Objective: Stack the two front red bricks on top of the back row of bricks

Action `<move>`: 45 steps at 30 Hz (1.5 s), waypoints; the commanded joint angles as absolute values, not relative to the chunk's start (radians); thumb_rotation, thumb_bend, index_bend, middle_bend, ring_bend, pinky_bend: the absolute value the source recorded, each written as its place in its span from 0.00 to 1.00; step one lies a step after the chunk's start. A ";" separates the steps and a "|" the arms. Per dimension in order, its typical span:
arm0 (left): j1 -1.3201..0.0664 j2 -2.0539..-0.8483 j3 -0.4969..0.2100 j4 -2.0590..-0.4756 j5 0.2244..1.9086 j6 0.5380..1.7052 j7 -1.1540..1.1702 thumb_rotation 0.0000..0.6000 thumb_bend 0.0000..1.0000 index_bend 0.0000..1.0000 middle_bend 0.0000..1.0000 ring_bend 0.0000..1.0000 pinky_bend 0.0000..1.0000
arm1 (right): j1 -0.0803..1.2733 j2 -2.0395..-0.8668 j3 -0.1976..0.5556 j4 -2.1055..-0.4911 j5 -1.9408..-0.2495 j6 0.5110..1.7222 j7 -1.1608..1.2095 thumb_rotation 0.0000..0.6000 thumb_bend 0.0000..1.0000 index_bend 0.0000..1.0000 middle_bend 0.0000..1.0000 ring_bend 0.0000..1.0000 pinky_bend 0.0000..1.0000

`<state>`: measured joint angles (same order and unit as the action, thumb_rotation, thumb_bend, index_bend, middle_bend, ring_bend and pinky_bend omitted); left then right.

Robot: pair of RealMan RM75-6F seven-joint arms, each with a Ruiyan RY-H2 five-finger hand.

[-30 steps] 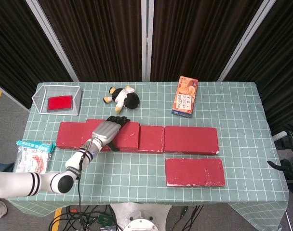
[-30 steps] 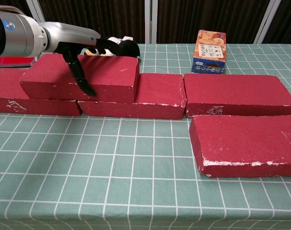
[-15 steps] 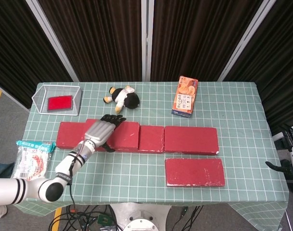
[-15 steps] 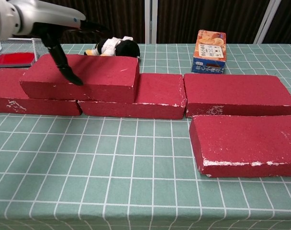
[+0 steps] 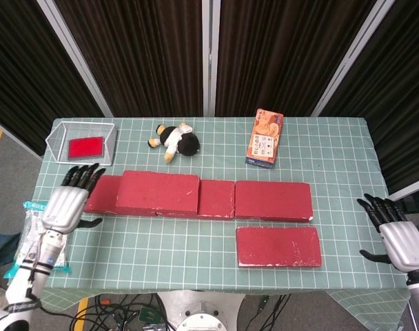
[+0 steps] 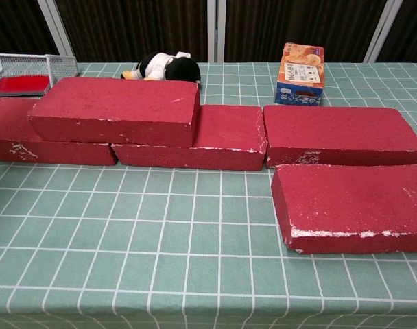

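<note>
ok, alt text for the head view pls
One red brick sits stacked on the back row of bricks, while a second red brick lies in front on the green checked table. Left hand and right hand hover open at the table's sides.

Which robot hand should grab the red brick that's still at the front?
Probably the right hand. The front brick lies on the table's right side, nearer that hand. The left hand hangs open at the far left, beside the stacked brick.
</note>
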<state>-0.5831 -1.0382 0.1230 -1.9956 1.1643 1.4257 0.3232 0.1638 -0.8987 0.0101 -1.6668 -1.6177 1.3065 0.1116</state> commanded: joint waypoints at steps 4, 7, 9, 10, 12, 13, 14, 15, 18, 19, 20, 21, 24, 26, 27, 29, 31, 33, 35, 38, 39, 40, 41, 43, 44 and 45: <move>-0.487 -1.027 0.150 -1.904 1.236 1.426 0.194 1.00 0.01 0.02 0.00 0.00 0.00 | 0.204 -0.886 -0.028 -1.768 -1.645 1.214 -0.003 1.00 0.00 0.00 0.00 0.00 0.00; -0.453 -1.021 0.152 -1.880 1.270 1.430 0.155 1.00 0.01 0.02 0.00 0.00 0.00 | 0.219 -0.896 -0.043 -1.794 -1.657 1.177 -0.028 1.00 0.00 0.00 0.00 0.00 0.00; -0.425 -1.022 0.155 -1.866 1.292 1.445 0.146 1.00 0.00 0.02 0.00 0.00 0.00 | 0.232 -0.901 -0.052 -1.810 -1.666 1.150 -0.045 1.00 0.00 0.00 0.00 0.00 0.00; -0.412 -1.025 0.157 -1.860 1.301 1.454 0.144 1.00 0.00 0.02 0.00 0.00 0.00 | 0.238 -0.904 -0.055 -1.817 -1.669 1.139 -0.052 1.00 0.00 0.00 0.00 0.00 0.00; -0.382 -1.032 0.156 -1.850 1.318 1.473 0.134 1.00 0.00 0.02 0.00 0.00 0.00 | 0.252 -0.911 -0.063 -1.832 -1.675 1.111 -0.071 1.00 0.00 0.00 0.00 0.00 0.00; -0.370 -1.036 0.154 -1.846 1.323 1.481 0.129 1.00 0.00 0.02 0.00 0.00 0.00 | 0.258 -0.916 -0.065 -1.837 -1.675 1.098 -0.080 1.00 0.00 0.00 0.00 0.00 0.00; -0.359 -1.040 0.152 -1.842 1.328 1.488 0.125 1.00 0.00 0.02 0.00 0.00 0.00 | 0.264 -0.922 -0.067 -1.841 -1.673 1.085 -0.090 1.00 0.00 0.00 0.00 0.00 0.00; -0.346 -1.046 0.149 -1.835 1.335 1.494 0.117 1.00 0.00 0.02 0.00 0.00 0.00 | 0.270 -0.932 -0.068 -1.844 -1.667 1.071 -0.103 1.00 0.00 0.00 0.00 0.00 0.00; -0.321 -1.054 0.142 -1.818 1.348 1.497 0.096 1.00 0.00 0.02 0.00 0.00 0.00 | 0.284 -0.959 -0.068 -1.850 -1.647 1.040 -0.124 1.00 0.00 0.00 0.00 0.00 0.00; -0.316 -1.055 0.139 -1.813 1.351 1.496 0.093 1.00 0.00 0.02 0.00 0.00 0.00 | 0.289 -0.968 -0.067 -1.850 -1.639 1.032 -0.128 1.00 0.00 0.00 0.00 0.00 0.00; -0.310 -1.055 0.137 -1.809 1.354 1.495 0.089 1.00 0.00 0.02 0.00 0.00 0.00 | 0.293 -0.978 -0.065 -1.849 -1.631 1.025 -0.132 1.00 0.00 0.00 0.00 0.00 0.00; -0.304 -1.056 0.134 -1.804 1.359 1.494 0.084 1.00 0.00 0.02 0.00 0.00 0.00 | 0.298 -0.991 -0.061 -1.846 -1.617 1.015 -0.138 1.00 0.00 0.00 0.00 0.00 0.00; -0.289 -1.054 0.129 -1.796 1.373 1.487 0.071 1.00 0.00 0.02 0.00 0.00 0.00 | 0.312 -1.028 -0.049 -1.838 -1.579 0.994 -0.143 1.00 0.00 0.00 0.00 0.00 0.00; -0.280 -1.055 0.125 -1.789 1.379 1.484 0.070 1.00 0.00 0.02 0.00 0.00 0.00 | 0.319 -1.049 -0.043 -1.831 -1.561 0.986 -0.144 1.00 0.00 0.00 0.00 0.00 0.00; -0.275 -1.056 0.122 -1.785 1.383 1.483 0.067 1.00 0.00 0.02 0.00 0.00 0.00 | 0.323 -1.062 -0.040 -1.828 -1.551 0.982 -0.144 1.00 0.00 0.00 0.00 0.00 0.00; -0.267 -1.056 0.117 -1.778 1.385 1.479 0.059 1.00 0.00 0.02 0.00 0.00 0.00 | 0.328 -1.078 -0.036 -1.824 -1.541 0.980 -0.145 1.00 0.00 0.00 0.00 0.00 0.00; -0.259 -1.056 0.111 -1.770 1.384 1.470 0.046 1.00 0.00 0.02 0.00 0.00 0.00 | 0.334 -1.093 -0.034 -1.820 -1.531 0.975 -0.142 1.00 0.00 0.00 0.00 0.00 0.00; -0.252 -1.058 0.105 -1.760 1.383 1.459 0.029 1.00 0.00 0.02 0.00 0.00 0.00 | 0.342 -1.103 -0.032 -1.818 -1.518 0.966 -0.145 1.00 0.00 0.00 0.00 0.00 0.00; -0.247 -1.060 0.102 -1.752 1.384 1.451 0.021 1.00 0.00 0.02 0.00 0.00 0.00 | 0.349 -1.113 -0.030 -1.816 -1.509 0.960 -0.149 1.00 0.00 0.00 0.00 0.00 0.00; -0.239 -1.060 0.094 -1.742 1.386 1.440 0.012 1.00 0.00 0.02 0.00 0.00 0.00 | 0.358 -1.125 -0.029 -1.815 -1.491 0.949 -0.157 1.00 0.00 0.00 0.00 0.00 0.00; -0.237 -1.059 0.091 -1.741 1.388 1.437 0.009 1.00 0.00 0.02 0.00 0.00 0.00 | 0.361 -1.130 -0.029 -1.816 -1.484 0.945 -0.162 1.00 0.00 0.00 0.00 0.00 0.00; -0.235 -1.058 0.088 -1.740 1.389 1.434 0.008 1.00 0.00 0.02 0.00 0.00 0.00 | 0.364 -1.133 -0.029 -1.816 -1.480 0.943 -0.165 1.00 0.00 0.00 0.00 0.00 0.00; -0.234 -1.056 0.085 -1.740 1.391 1.433 0.008 1.00 0.00 0.02 0.00 0.00 0.00 | 0.366 -1.136 -0.029 -1.816 -1.475 0.942 -0.169 1.00 0.00 0.00 0.00 0.00 0.00; -0.230 -1.054 0.081 -1.739 1.394 1.428 0.007 1.00 0.00 0.02 0.00 0.00 0.00 | 0.371 -1.142 -0.029 -1.815 -1.463 0.935 -0.177 1.00 0.00 0.00 0.00 0.00 0.00; -0.228 -1.054 0.079 -1.738 1.395 1.425 0.005 1.00 0.00 0.02 0.00 0.00 0.00 | 0.374 -1.145 -0.030 -1.814 -1.457 0.932 -0.180 1.00 0.00 0.00 0.00 0.00 0.00; -0.226 -1.055 0.076 -1.735 1.394 1.420 0.003 1.00 0.00 0.02 0.00 0.00 0.00 | 0.377 -1.150 -0.030 -1.812 -1.449 0.927 -0.184 1.00 0.00 0.00 0.00 0.00 0.00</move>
<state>-0.2275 -1.0544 0.0783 -1.7369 1.3943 1.4229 0.0046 0.3736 -1.1456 -0.0295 -1.8140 -1.4549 0.9311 -0.1801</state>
